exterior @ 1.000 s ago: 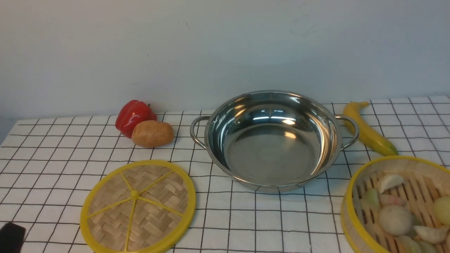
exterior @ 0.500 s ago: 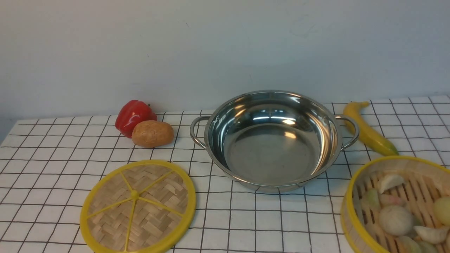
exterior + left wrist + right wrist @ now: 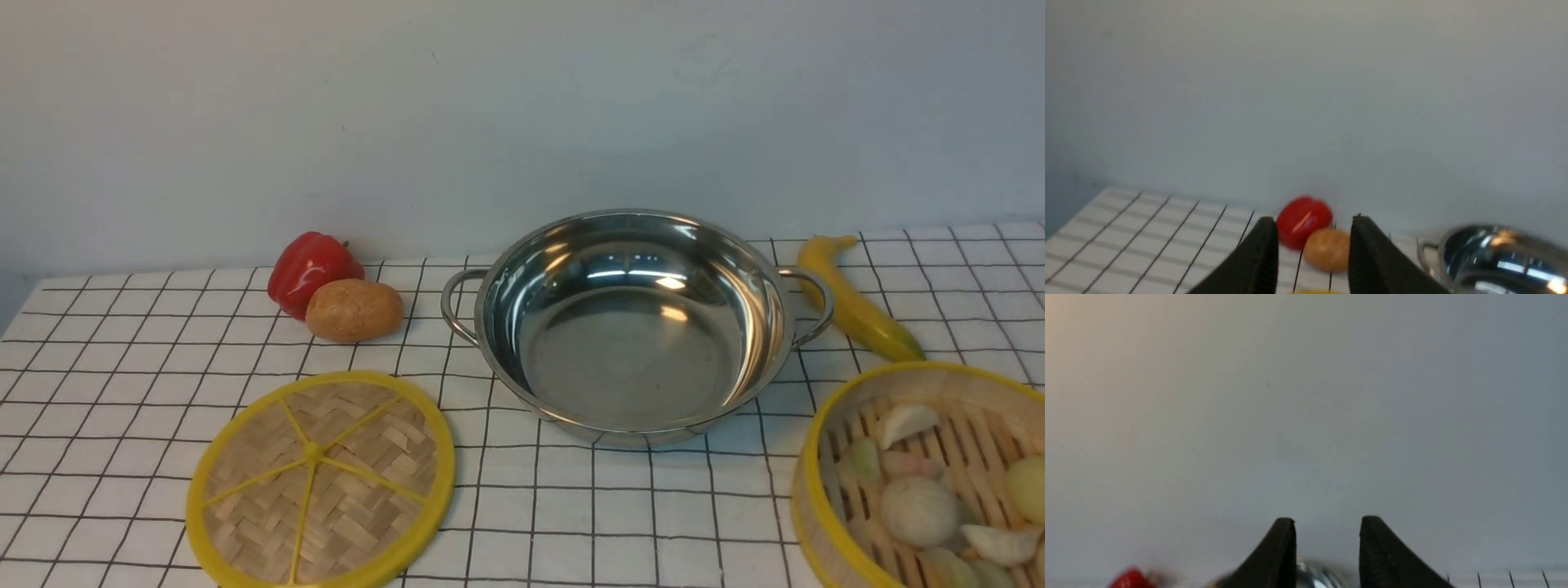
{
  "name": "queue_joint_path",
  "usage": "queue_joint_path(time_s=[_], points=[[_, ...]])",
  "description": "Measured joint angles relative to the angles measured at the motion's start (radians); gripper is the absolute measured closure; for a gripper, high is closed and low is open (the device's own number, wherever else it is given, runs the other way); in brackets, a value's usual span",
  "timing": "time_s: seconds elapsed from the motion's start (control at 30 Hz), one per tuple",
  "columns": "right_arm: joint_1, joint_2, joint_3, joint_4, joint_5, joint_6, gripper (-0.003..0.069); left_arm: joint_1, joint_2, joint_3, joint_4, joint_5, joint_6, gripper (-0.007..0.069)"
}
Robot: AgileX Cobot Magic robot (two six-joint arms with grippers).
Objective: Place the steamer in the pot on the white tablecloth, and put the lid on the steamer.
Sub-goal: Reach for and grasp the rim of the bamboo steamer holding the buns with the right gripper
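Tabletop: white tablecloth (image 3: 122,392), black grid.
Pot (image 3: 629,359): bare shiny interior.
Steamer (image 3: 922,382): dumplings (image 3: 906,420), buns (image 3: 918,510) inside.
Left jaws: apart.
Right jaws: apart.

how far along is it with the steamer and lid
Done: nothing yet; the shiny stainless-steel pot sits empty on the white grid tablecloth. In hand: nothing; left gripper and right gripper are open and empty. To do: round yellow-rimmed bamboo steamer into the pot, then flat woven bamboo lid on top.

The left tool (image 3: 1313,220) has withdrawn out of the front view's lower-left corner.
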Motion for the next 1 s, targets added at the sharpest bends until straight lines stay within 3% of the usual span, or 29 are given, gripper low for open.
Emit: queue_joint_path(time_s=[0.17, 0.2, 0.23, 0.37, 0.6, 0.77, 1.0], points=[[0.0, 0.304, -0.249, -0.434, 0.439, 0.278, 0.0419, 0.0, 0.292, -0.177, 0.0, 0.272, 0.072, 0.0382], [0.0, 0.313, -0.254, -0.451, 0.452, 0.286, 0.0419, 0.0, 0.315, -0.195, 0.0, 0.291, 0.084, 0.0382], [0.0, 0.386, -0.281, -0.59, 0.546, 0.347, 0.0419, 0.0, 0.408, -0.234, 0.0, 0.365, 0.139, 0.0382], [0.0, 0.469, -0.279, -0.726, 0.629, 0.388, 0.0419, 0.0, 0.571, -0.306, -0.001, 0.485, 0.22, 0.0382], [-0.04, 0.506, -0.131, -0.688, 0.593, 0.4, 0.0419, 0.0, 0.813, -0.368, -0.082, 0.558, 0.262, 0.0382], [-0.13, 0.506, 0.017, -0.631, 0.494, 0.414, 0.0419, 0.0, 0.845, -0.368, -0.095, 0.554, 0.268, 0.0382], [-0.25, 0.572, 0.041, -0.499, 0.387, 0.367, 0.0419, 0.0, 0.846, -0.368, -0.103, 0.538, 0.268, 0.0382]])
